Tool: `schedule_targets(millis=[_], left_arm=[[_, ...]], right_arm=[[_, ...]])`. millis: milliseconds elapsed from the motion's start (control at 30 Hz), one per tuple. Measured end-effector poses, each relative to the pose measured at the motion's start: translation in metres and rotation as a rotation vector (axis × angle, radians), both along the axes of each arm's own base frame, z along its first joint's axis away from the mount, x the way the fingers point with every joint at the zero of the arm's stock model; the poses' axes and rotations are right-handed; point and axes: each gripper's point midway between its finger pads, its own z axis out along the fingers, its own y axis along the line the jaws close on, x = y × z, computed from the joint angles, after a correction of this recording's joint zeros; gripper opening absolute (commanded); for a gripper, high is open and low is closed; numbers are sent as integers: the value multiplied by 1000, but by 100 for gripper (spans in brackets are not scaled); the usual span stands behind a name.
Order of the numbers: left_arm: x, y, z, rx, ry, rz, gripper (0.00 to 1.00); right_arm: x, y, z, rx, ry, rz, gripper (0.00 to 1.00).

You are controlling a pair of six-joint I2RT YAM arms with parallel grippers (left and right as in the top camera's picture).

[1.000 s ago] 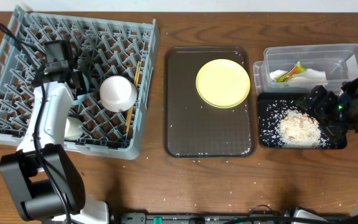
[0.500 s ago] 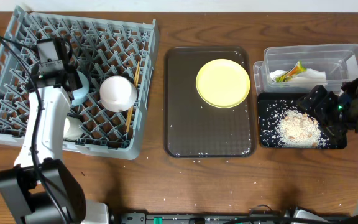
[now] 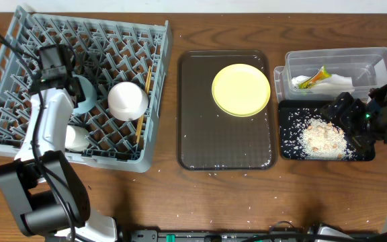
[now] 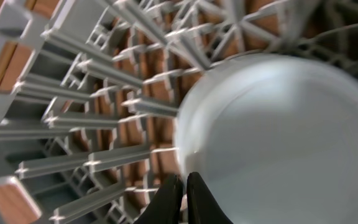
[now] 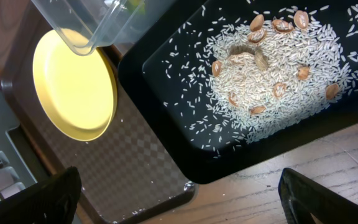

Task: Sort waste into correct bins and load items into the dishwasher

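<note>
l hand (image 4: 180, 186) pinching light blue bowl (image 4: 278, 143) rim, seating it in dish rack (image 3: 113, 40); nxt: release, retract. r hand (image 5: 179, 190) hovering open.

Blue bowl (image 4: 278, 143) blurred, cut off rt edge.

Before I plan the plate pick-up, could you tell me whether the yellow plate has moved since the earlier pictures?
No. The yellow plate lies at the same spot as before, in the upper right part of the brown tray.
</note>
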Motion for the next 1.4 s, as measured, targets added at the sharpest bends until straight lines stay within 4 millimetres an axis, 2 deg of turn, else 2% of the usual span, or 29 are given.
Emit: schedule_targets(millis=[233, 567, 667, 700, 767, 800, 867, 900, 1033, 1067, 1167, 1233, 1333, 1400], left_arm=[[-14, 6, -5, -9, 50, 25, 8], [-9, -19, -13, -151, 28, -36, 8], [-6, -26, 1, -177, -26, -43, 17], [-5, -29, 10, -188, -55, -47, 23], [-6, -38, 29, -204, -107, -62, 27], [-8, -44, 40, -215, -128, -79, 26], [-15, -60, 55, -236, -148, -112, 10], [-22, -70, 59, -254, -138, -122, 8], [-46, -121, 47, -368, -19, -178, 8], [-49, -134, 43, -399, 8, -203, 10], [-44, -174, 36, -453, 34, -306, 36], [-39, -201, 33, -469, 44, -397, 49], [-34, -231, 28, -467, 61, -505, 51], [-32, -241, 22, -458, 75, -541, 50]], right_arm=[[0, 0, 0, 0, 0, 0, 99], [0, 0, 0, 0, 0, 0, 99], [0, 0, 0, 0, 0, 0, 99], [0, 0, 0, 0, -1, 0, 99], [0, 0, 0, 0, 0, 0, 99], [0, 0, 0, 0, -1, 0, 99], [0, 0, 0, 0, 0, 0, 99], [0, 0, 0, 0, 0, 0, 99], [0, 0, 0, -1, -1, 0, 99], [0, 0, 0, 0, 0, 0, 99], [0, 0, 0, 0, 0, 0, 99], [0, 0, 0, 0, 0, 0, 99], [0, 0, 0, 0, 0, 0, 99], [0, 0, 0, 0, 0, 0, 99]])
